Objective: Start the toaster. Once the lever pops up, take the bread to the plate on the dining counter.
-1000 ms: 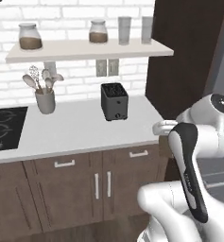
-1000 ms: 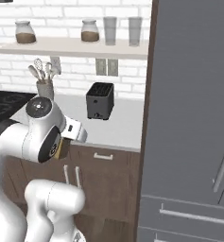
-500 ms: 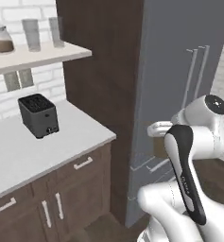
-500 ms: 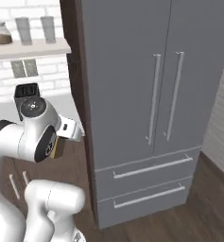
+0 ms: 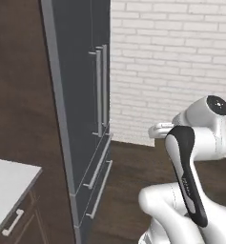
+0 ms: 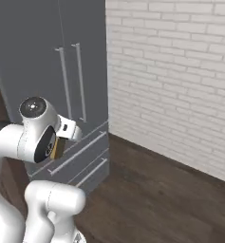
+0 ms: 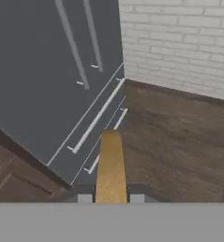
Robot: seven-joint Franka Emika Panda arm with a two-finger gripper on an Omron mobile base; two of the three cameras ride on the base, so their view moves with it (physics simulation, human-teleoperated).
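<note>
Bench corner [image 5: 7, 178]: pale, smooth slab at the near left of the left base view, over a dark wood cabinet front with a short metal bar handle [image 5: 12, 222].
Side panel [image 5: 19, 81]: tall dark brown wood grain, left of the fridge.
Fridge [image 5: 81, 86]: matt dark grey, flat double doors with two long slim vertical metal handles; two drawers below, each with a long horizontal bar pull.
Brick wall [image 6: 180, 76]: whitewashed bricks in even courses with pale joints, right of the fridge and running to the far right.
Floor [image 6: 161, 199]: dark brown wooden boards with a dull sheen.
Arm: glossy white rounded shells with dark joint covers, folded up close over its own base.
Claw [image 7: 110, 198]: closed tight on the bread; the two small dark tips stand one at each side of the slice's near end.
Bread [image 7: 111, 163]: thin tan slice seen edge-on as a long narrow strip with flat, even crust colour, sticking out from the claw above the floor in front of the fridge drawers; in the right base view a tan sliver [image 6: 57, 148] shows beside the wrist.
</note>
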